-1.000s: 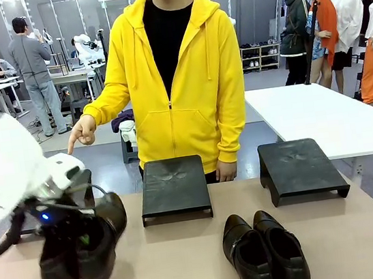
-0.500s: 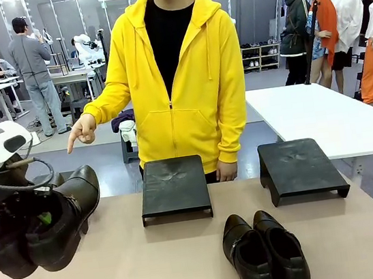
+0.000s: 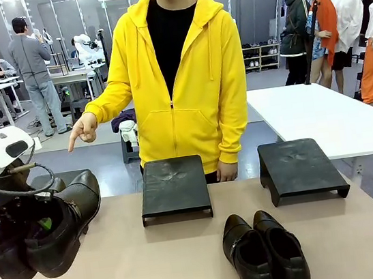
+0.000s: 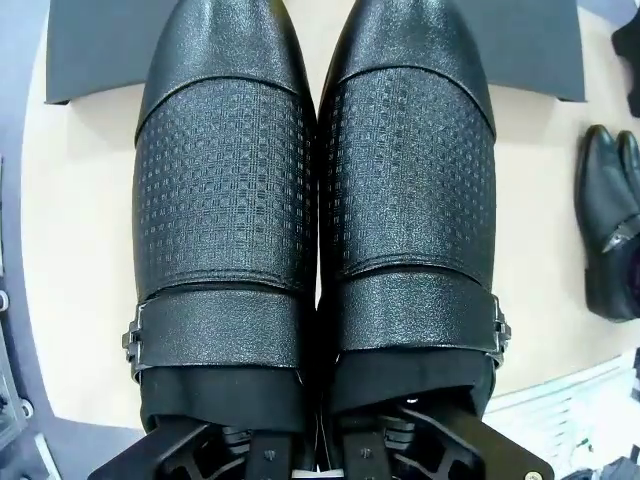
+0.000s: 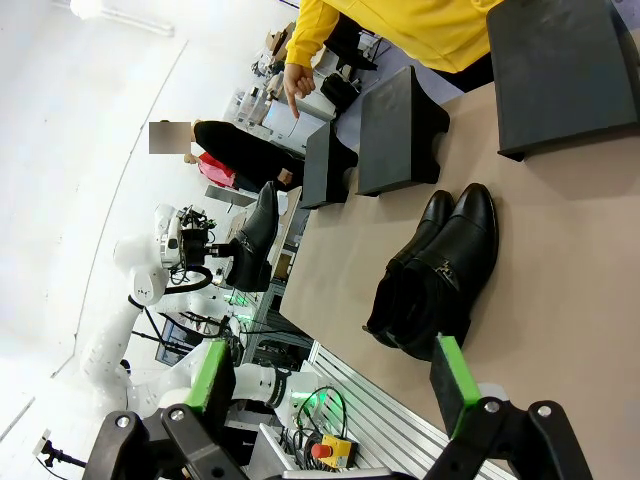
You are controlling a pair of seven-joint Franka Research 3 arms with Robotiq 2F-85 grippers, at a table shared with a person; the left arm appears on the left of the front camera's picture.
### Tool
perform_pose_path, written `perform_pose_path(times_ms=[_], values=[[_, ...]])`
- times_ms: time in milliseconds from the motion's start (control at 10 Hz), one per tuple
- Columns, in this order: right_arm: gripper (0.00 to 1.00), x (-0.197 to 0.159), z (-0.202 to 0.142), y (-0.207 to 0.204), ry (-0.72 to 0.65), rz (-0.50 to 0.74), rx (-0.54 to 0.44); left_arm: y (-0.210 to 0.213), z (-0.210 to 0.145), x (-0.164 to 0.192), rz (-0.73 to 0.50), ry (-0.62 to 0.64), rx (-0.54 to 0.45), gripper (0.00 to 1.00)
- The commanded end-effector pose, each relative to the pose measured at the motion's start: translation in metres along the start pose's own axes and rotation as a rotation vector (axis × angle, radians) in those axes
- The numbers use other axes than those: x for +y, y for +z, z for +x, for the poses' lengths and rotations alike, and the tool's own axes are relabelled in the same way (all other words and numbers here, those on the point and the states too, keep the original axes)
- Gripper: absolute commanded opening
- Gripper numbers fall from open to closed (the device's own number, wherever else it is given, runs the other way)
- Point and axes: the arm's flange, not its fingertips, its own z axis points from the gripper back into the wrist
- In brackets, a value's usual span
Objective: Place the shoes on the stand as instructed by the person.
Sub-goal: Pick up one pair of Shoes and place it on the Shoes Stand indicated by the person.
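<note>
A dark textured pair of shoes (image 3: 51,233) with side buckles hangs above the table's left end, toes pointing away from me. My left gripper (image 3: 33,225) is shut on the pair's inner walls. In the left wrist view the pair (image 4: 320,200) hides the fingertips of that gripper (image 4: 318,440), and a black stand (image 4: 95,50) lies just beyond the toes. A glossy black pair (image 3: 264,249) rests on the table at the near right. The person (image 3: 178,78) in yellow points a finger (image 3: 82,131) down toward the left. My right gripper (image 5: 330,385) is open, back from the black pair (image 5: 435,270).
Two more black stands sit along the far edge, one in the middle (image 3: 173,186) and one to the right (image 3: 299,166). Bare tabletop (image 3: 155,267) lies between the two pairs. Another white table (image 3: 321,115) stands behind at the right.
My left gripper carried the held pair leftward and tipped the toes up, then nearly stopped. The person's pointing hand and the black pair on the table stayed put.
</note>
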Motion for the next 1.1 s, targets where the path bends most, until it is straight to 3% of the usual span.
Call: perform_pose_path(times_ms=[0, 100, 500, 1000], values=[[1.00, 0.001, 0.000, 0.000, 0.011, 0.012, -0.004, 0.001, 0.000, 0.000, 0.000, 0.000, -0.002, 0.11], [1.00, 0.001, 0.000, 0.000, 0.011, 0.012, -0.004, 0.013, 0.009, 0.010, 0.021, -0.062, -0.092, 0.11], [1.00, 0.001, 0.000, 0.000, 0.011, 0.012, -0.004, 0.021, 0.068, 0.067, 0.021, -0.107, -0.165, 0.11], [1.00, 0.001, 0.000, 0.000, 0.011, 0.012, -0.004, -0.022, 0.142, 0.116, 0.068, -0.188, -0.248, 0.11]])
